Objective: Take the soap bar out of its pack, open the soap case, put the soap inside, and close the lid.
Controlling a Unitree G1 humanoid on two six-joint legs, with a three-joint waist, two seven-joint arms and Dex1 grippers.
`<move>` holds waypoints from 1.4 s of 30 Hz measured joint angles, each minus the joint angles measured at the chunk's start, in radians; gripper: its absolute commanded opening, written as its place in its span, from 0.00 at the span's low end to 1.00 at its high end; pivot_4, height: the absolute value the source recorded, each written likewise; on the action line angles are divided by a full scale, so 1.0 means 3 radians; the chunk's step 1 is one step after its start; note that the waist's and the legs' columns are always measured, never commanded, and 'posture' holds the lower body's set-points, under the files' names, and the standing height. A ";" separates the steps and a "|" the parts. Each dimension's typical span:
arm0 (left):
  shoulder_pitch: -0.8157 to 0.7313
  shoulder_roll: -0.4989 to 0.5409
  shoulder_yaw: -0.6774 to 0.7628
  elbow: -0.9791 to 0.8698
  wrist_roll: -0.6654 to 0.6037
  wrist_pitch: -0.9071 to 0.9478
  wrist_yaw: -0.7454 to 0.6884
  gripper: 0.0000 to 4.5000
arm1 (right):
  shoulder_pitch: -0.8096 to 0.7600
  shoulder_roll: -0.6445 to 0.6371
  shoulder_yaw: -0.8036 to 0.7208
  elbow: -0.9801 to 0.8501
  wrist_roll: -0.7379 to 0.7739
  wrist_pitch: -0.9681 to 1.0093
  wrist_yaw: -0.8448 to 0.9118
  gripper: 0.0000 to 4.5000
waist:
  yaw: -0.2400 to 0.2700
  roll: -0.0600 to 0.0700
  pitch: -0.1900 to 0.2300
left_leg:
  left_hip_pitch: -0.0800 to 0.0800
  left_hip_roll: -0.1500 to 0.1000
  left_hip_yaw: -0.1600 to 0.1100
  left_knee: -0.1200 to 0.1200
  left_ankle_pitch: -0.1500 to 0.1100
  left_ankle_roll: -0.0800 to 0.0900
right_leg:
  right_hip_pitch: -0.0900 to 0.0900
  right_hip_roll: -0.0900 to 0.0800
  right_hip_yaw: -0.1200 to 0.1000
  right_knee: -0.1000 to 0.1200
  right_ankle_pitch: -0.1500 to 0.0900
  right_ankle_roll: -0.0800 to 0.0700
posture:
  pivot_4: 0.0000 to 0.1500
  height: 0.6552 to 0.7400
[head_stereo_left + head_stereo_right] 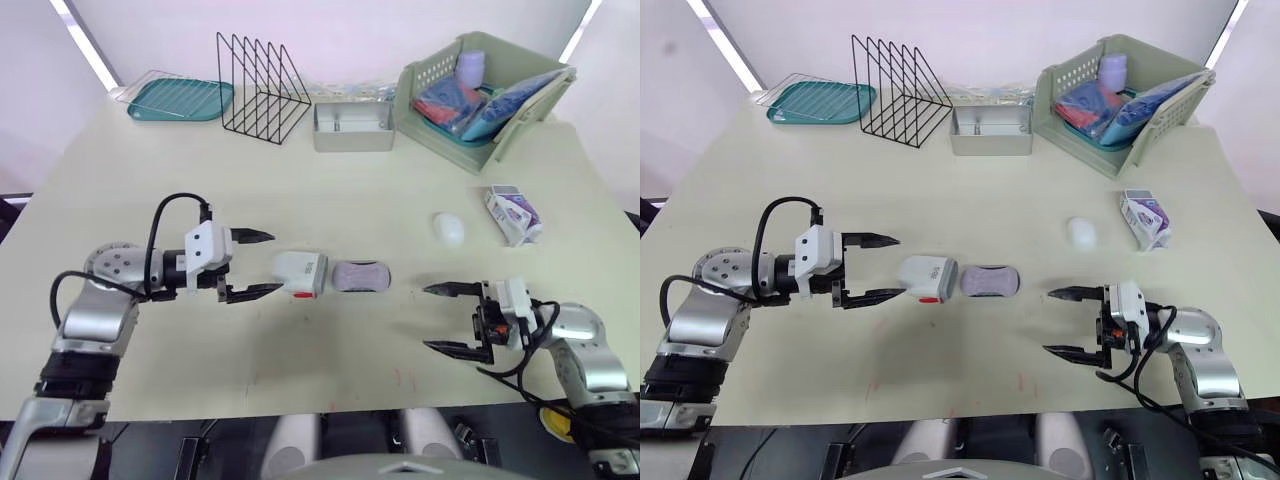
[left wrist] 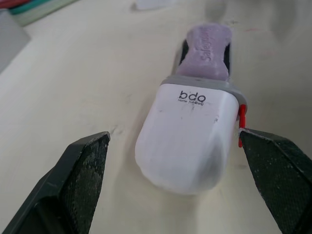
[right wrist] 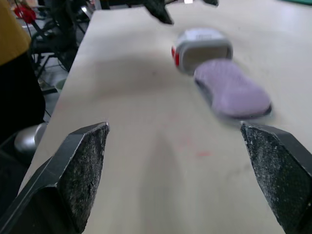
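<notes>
The soap case lies open at mid-table. Its white lid (image 1: 300, 273) with a red latch is turned toward my left gripper (image 1: 275, 262). A lavender soap bar (image 1: 360, 276) rests in the dark base just right of the lid. My left gripper is open, its fingertips a short way left of the lid, one on each side of it in the left wrist view (image 2: 174, 139). Right of the soap, my right gripper (image 1: 428, 317) is open and empty, apart from the soap (image 3: 233, 88). The white and purple soap pack (image 1: 513, 214) lies at the far right.
A small white oval object (image 1: 449, 229) lies left of the pack. Along the back stand a teal tray (image 1: 182, 99), a black wire rack (image 1: 262, 87), a metal tin (image 1: 352, 128) and a green basket (image 1: 432, 128) of packets.
</notes>
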 measured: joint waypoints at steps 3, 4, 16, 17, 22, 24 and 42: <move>-0.0242 0.0002 -0.0167 0.0208 0.0105 -0.0035 -0.0187 1.00 | 0.0001 -0.0001 0.0008 0.0051 -0.0029 -0.0105 -0.0015 0.99 | -0.0018 0.0000 0.0000 | -0.0001 0.0000 -0.0001 0.0000 0.0000 0.0000 | 0.0000 0.0001 -0.0001 0.0000 0.0000 0.0000 | 1.00 1.00; -0.0350 0.0003 -0.0248 0.0303 0.0142 -0.0039 -0.0274 1.00 | 0.0005 -0.0003 0.0009 0.0065 -0.0032 -0.0131 -0.0033 0.99 | -0.0025 0.0000 0.0000 | -0.0001 0.0000 -0.0001 0.0000 0.0000 0.0000 | 0.0000 0.0001 0.0000 0.0000 0.0000 0.0000 | 1.00 1.00; -0.0852 -0.0176 -0.0632 0.0876 0.0449 -0.0195 -0.0619 1.00 | 0.0008 -0.0039 0.0041 0.0134 -0.0032 -0.0226 -0.0085 0.99 | -0.0027 -0.0001 0.0000 | -0.0003 -0.0003 -0.0004 0.0003 0.0000 0.0000 | 0.0001 0.0001 0.0000 0.0002 0.0000 0.0000 | 1.00 1.00; -0.0865 -0.0210 -0.0652 0.0901 0.0471 -0.0223 -0.0627 1.00 | 0.0008 -0.0039 0.0041 0.0138 -0.0029 -0.0224 -0.0102 0.99 | -0.0027 -0.0001 0.0000 | -0.0003 -0.0003 -0.0004 0.0004 0.0000 0.0000 | 0.0001 0.0001 0.0000 0.0002 0.0000 0.0000 | 1.00 1.00; -0.0885 -0.0274 -0.0700 0.1018 0.0572 -0.0348 -0.0637 1.00 | 0.0010 -0.0042 0.0041 0.0159 -0.0006 -0.0220 -0.0118 0.99 | -0.0029 -0.0001 0.0000 | -0.0003 -0.0003 -0.0005 0.0004 0.0000 0.0000 | 0.0001 0.0001 0.0000 0.0003 0.0000 0.0000 | 1.00 1.00; -0.0892 -0.0279 -0.0716 0.1070 0.0611 -0.0403 -0.0634 1.00 | 0.0010 -0.0044 0.0041 0.0159 0.0004 -0.0215 -0.0122 0.99 | -0.0028 -0.0001 0.0000 | -0.0003 -0.0004 -0.0005 0.0005 0.0000 0.0000 | 0.0001 0.0001 0.0000 0.0003 0.0000 0.0000 | 1.00 1.00; -0.0898 -0.0340 -0.0715 0.1233 0.0659 -0.0635 -0.0600 1.00 | 0.0029 -0.0081 0.0069 0.0078 0.0017 -0.0106 -0.0133 0.99 | -0.0026 -0.0001 0.0000 | -0.0005 -0.0006 -0.0010 0.0009 0.0000 0.0000 | 0.0002 0.0001 -0.0001 0.0004 0.0000 0.0000 | 1.00 1.00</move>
